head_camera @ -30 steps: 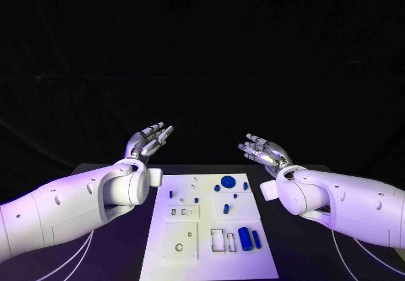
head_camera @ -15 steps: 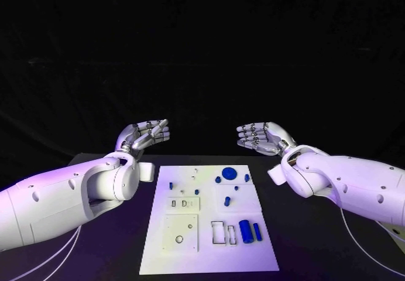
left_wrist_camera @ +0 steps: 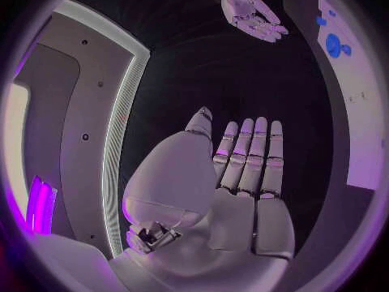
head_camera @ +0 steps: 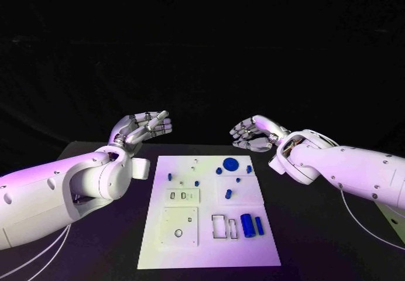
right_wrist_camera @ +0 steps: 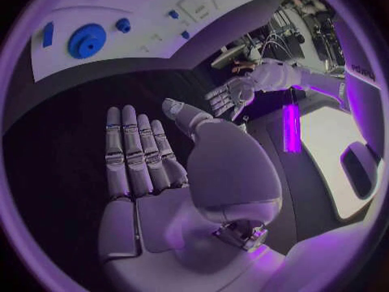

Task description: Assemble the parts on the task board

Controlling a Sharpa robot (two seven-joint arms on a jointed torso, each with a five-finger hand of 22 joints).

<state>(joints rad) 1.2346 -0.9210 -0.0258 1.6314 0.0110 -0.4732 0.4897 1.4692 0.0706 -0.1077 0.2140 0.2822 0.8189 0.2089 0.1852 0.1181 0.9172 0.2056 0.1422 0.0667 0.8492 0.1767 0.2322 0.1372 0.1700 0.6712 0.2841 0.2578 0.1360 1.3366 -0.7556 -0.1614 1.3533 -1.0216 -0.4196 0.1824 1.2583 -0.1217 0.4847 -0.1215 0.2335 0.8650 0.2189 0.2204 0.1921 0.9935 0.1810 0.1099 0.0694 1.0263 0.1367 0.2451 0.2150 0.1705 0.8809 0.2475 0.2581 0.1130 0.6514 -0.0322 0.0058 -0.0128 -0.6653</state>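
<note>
overhead, left robot hand [head_camera: 141, 129] and right robot hand [head_camera: 253, 133] empty, fingers apart, beyond the task board [head_camera: 253, 246] far edge

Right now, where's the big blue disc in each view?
Head view: blue disc at the far end of the task board, right of its middle.
Left wrist view: disc on the board strip, beyond the right hand.
Right wrist view: disc on the board.
Shared landmark: the small blue block beside it.
</note>
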